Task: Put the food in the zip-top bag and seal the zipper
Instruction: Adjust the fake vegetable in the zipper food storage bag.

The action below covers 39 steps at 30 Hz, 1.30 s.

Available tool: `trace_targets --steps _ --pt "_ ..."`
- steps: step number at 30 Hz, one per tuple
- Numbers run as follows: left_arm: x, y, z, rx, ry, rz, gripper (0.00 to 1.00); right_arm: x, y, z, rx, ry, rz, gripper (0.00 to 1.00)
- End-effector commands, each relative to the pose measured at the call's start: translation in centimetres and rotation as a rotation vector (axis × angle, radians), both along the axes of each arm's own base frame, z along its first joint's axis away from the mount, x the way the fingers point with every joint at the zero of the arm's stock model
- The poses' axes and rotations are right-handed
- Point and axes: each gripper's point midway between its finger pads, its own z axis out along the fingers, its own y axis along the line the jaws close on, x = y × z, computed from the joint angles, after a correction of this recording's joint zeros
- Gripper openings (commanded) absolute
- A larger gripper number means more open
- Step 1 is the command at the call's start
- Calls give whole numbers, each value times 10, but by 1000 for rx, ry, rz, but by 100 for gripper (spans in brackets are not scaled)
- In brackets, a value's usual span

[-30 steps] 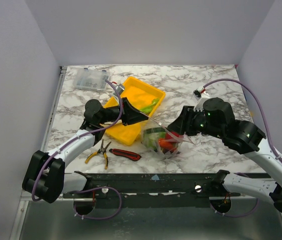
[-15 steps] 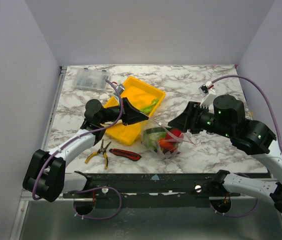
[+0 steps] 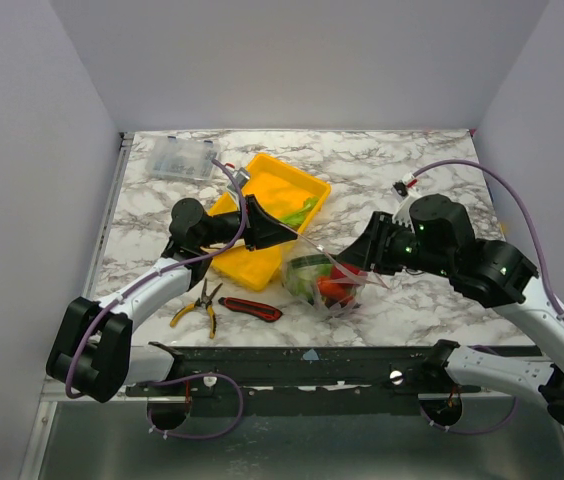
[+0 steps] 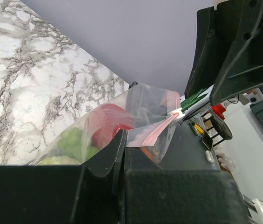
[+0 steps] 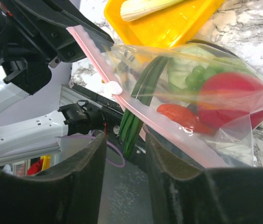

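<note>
Left gripper clamps zipper end; strip runs toward parted right gripper.

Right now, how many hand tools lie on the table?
2. The yellow-handled pliers lie near the front edge; the red-black utility knife lies just right of them, left of the bag. Others may be hidden.

Food sits in the zip-top bag, right of the tray and pliers.
</note>
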Motion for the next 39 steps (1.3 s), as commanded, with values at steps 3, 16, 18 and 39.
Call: trace_targets --steps 3,16,18,39 --pt "2 1 13 -23 -51 6 0 6 1 -16 -48 23 -18 37" --pt "4 3 14 -26 -43 40 0 17 -23 -37 -172 -14 -98 1" --pt "8 5 13 -24 -37 79 0 12 -31 -45 -203 -7 -97 1" --pt "9 2 9 -112 75 163 0 71 1 -103 -254 -156 -139 13"
